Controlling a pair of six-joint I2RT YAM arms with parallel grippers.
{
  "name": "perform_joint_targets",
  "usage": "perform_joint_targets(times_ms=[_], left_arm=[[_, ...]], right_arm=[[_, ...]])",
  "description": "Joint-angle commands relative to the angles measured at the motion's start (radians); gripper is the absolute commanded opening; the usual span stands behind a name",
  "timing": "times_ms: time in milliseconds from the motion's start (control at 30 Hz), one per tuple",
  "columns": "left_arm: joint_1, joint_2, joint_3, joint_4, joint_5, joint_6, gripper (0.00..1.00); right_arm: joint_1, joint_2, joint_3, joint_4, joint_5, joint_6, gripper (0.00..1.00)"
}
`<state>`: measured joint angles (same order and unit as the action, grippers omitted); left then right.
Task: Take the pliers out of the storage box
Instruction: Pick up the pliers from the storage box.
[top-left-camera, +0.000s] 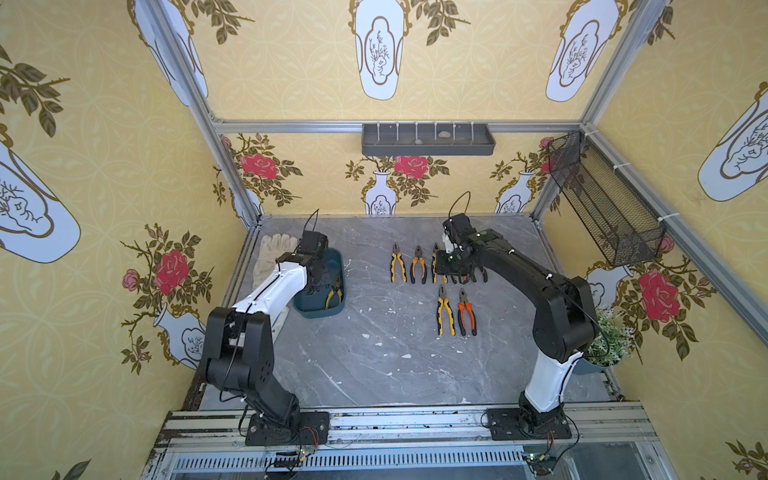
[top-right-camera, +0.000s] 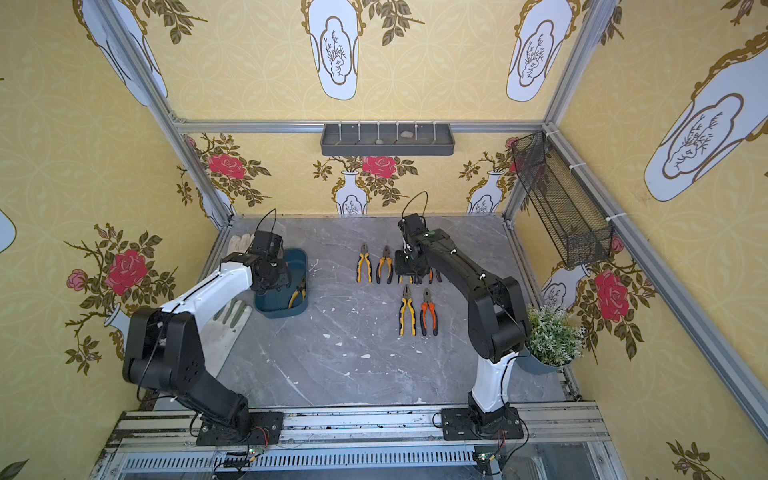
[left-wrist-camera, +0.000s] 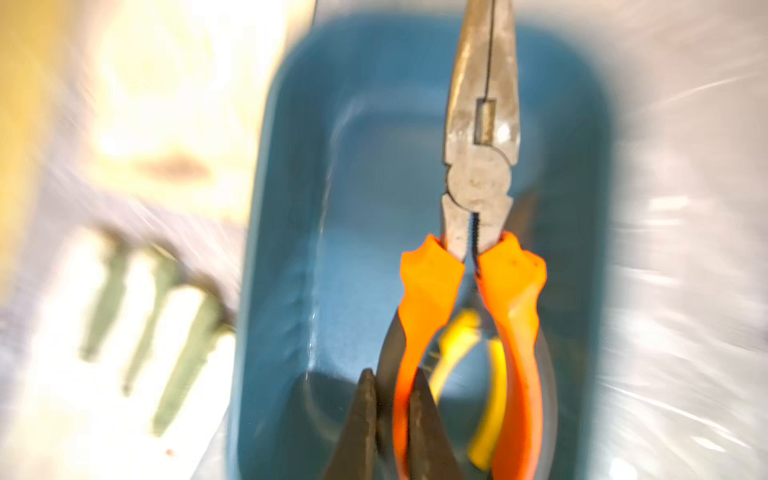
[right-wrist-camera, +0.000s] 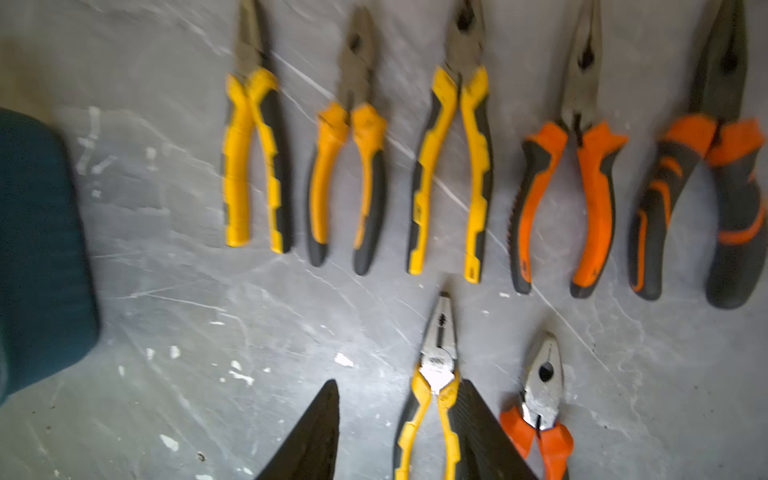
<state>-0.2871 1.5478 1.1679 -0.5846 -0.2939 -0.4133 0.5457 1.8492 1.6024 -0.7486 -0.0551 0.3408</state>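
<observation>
Above the storage box (left-wrist-camera: 291, 208), at the left side of the bench (top-left-camera: 374, 353), the orange-handled long-nose pliers (left-wrist-camera: 482, 187) are gripped by the left gripper (left-wrist-camera: 394, 374). Its jaws are closed tight on one orange handle, toward that handle's free end, and the metal nose is pointed along the tub's length. The tool is lifted clear of the tub floor. Beneath it, the yellow-handled pliers (left-wrist-camera: 457, 332) are seen lying on the tub floor. In both top views their handles are glimpsed at the box's near right corner, while much of the tub is covered by the left wrist.

To the right of the box, seven more pliers are laid out on the bench, well apart from it, all with noses turned toward the back wall. Five are set in a back row: three yellow-and-black pairs (right-wrist-camera: 253, 158) and two orange-and-black pairs (right-wrist-camera: 573, 199). Two are set nearer the arms: the front yellow pair (top-left-camera: 444, 309) and, just beside it, the front orange pair (top-left-camera: 466, 311).

The right gripper (right-wrist-camera: 399, 384) is poised over the right end of the back row, so that the orange-and-black pairs are largely hidden in both top views. Its jaws are parted to a middling width and nothing is gripped between them.

A pale work glove (top-left-camera: 270, 257) is laid just beside the box's left side, and a potted plant (top-left-camera: 611, 340) is placed at the bench's right edge.
</observation>
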Motion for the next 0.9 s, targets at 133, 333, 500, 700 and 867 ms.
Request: perform_joint_targets(times_ms=[133, 333, 500, 700, 867], left_arm=[[-0.338, -0.257, -0.190, 0.295, -0.470, 0.327, 0.00], [-0.400, -0.471, -0.381, 0.500, -0.482, 0.357, 0.00], [-0.403, -0.531, -0.419, 0.509, -0.404, 0.343, 0.00], [-0.415, -0.481, -0.403, 0.528, -0.350, 0.372, 0.00], [-0.420, -0.445, -0.386, 0.538, -0.394, 0.382, 0.00]], right_arm=[[0.059, 0.137, 0.504, -0.158, -0.122, 0.076, 0.57], [0.079, 0.280, 0.924, -0.277, -0.253, 0.291, 0.60], [0.111, 0.237, 0.786, -0.082, -0.492, 0.387, 0.59], [0.192, 0.227, 0.756, -0.040, -0.506, 0.369, 0.58], [0.217, 0.210, 0.719, -0.027, -0.480, 0.373, 0.58]])
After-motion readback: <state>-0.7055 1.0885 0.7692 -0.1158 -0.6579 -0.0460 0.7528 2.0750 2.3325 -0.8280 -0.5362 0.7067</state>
